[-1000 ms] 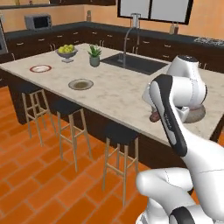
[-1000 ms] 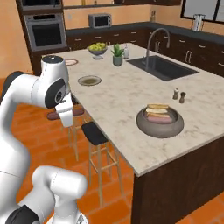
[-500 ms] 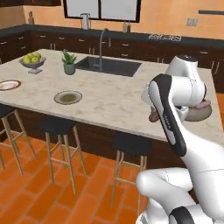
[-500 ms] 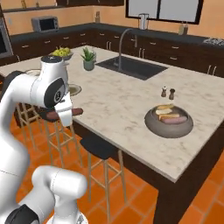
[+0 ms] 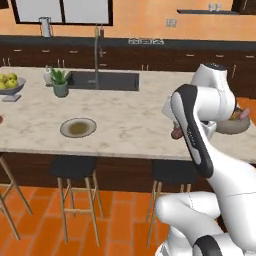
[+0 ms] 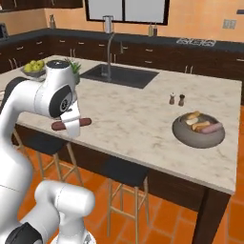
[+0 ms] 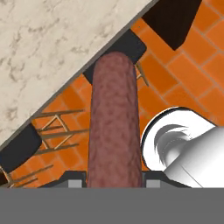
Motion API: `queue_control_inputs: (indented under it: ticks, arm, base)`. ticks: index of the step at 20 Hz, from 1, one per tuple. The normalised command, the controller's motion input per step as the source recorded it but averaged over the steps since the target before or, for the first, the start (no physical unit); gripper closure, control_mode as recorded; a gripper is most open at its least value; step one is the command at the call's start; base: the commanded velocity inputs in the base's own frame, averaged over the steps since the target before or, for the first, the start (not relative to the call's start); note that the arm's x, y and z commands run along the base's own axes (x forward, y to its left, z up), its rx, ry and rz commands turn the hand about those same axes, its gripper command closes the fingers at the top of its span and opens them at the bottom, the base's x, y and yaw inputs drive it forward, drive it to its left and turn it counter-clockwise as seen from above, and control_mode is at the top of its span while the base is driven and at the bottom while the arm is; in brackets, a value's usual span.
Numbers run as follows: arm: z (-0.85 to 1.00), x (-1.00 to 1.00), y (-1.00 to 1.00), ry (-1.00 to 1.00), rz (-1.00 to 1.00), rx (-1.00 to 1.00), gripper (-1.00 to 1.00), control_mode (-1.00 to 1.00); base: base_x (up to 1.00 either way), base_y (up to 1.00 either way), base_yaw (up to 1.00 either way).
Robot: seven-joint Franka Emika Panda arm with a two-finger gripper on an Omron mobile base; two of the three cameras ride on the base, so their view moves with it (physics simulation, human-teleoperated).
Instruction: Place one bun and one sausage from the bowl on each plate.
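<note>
Sausage clamped in the gripper, held out past the front edge of the marble worktop

The jaws are closed tight on a rough, reddish-brown cylinder of sausage, which sticks out level on both sides. The white arm is folded at the elbow, hand low, above the dark squarish stools and orange tile floor. On the speckled pale stone sits the thick-walled grey-brown bowl, buns and sausages inside, beside the salt and pepper shakers. Well apart from it lies the flat grey plate with its olive centre, near a potted plant and a footed apple bowl
</note>
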Motion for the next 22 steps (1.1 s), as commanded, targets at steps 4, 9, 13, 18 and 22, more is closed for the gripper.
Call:
queue_control_inputs:
  ticks: [4, 9, 13, 18, 22]
  arm:
    - [0.00, 0.00, 0.00, 0.00, 0.00, 0.00, 1.00, 1.00]
    - [0.00, 0.00, 0.00, 0.00, 0.00, 0.00, 1.00, 1.00]
    - [0.00, 0.00, 0.00, 0.00, 0.00, 0.00, 1.00, 1.00]
    - [0.00, 0.00, 0.00, 0.00, 0.00, 0.00, 1.00, 1.00]
    - [0.00, 0.00, 0.00, 0.00, 0.00, 0.00, 1.00, 1.00]
  base:
    - [0.00, 1.00, -0.34]
    - [0.15, 1.00, -0.27]
    - [0.40, 0.86, -0.24]
    - [0.76, 0.36, -0.31]
    - [0.90, 0.40, -0.34]
